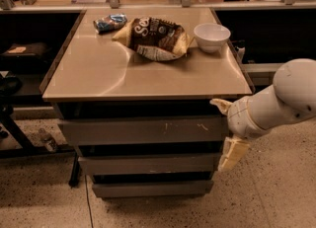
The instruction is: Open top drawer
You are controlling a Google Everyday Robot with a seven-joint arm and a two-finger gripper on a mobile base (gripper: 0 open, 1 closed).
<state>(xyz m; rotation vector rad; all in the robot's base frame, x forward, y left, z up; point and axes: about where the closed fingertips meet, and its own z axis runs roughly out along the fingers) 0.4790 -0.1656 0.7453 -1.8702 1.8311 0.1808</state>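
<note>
One wide flat grey top drawer (143,131), pale scratches, gripper (221,134) at its right end, jaws spread wide

Warm, rather dim light falls from above, leaving a broad pale sheen on the tabletop (106,74) left of centre. Black shadow fills the gap above the top drawer (143,131) and the frame's left and upper right. The gripper (226,129), right of centre at the drawer's end, is brightly lit.

A white bowl (212,36) sits in the upper right on the tabletop (123,76), just beside a crumpled chip bag (155,38). A small blue packet (109,22) lies left of the bag.
</note>
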